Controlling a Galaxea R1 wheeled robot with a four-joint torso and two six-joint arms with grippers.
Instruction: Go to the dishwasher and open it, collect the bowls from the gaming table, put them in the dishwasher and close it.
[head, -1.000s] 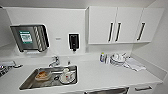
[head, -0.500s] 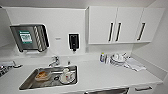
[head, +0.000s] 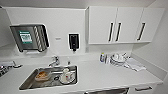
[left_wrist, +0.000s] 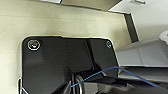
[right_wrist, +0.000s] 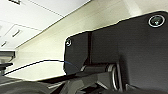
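1. Nothing has shifted since the earlier frames; from my head view, the dishwasher (head: 108, 91) shows as a dark strip under the countertop's (head: 105, 75) front edge, right of the sink (head: 32, 81).
2. Left wrist: pale floor; finger state cannot tell.
3. Right wrist: likewise cannot tell.

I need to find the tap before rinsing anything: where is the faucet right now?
In the head view the faucet stands on the white counter at the back edge of the steel sink, left of centre, below the wall-mounted paper towel dispenser.

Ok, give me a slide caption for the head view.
Kitchenette counter with steel sink, faucet, stacked dishes and white wall cabinets.
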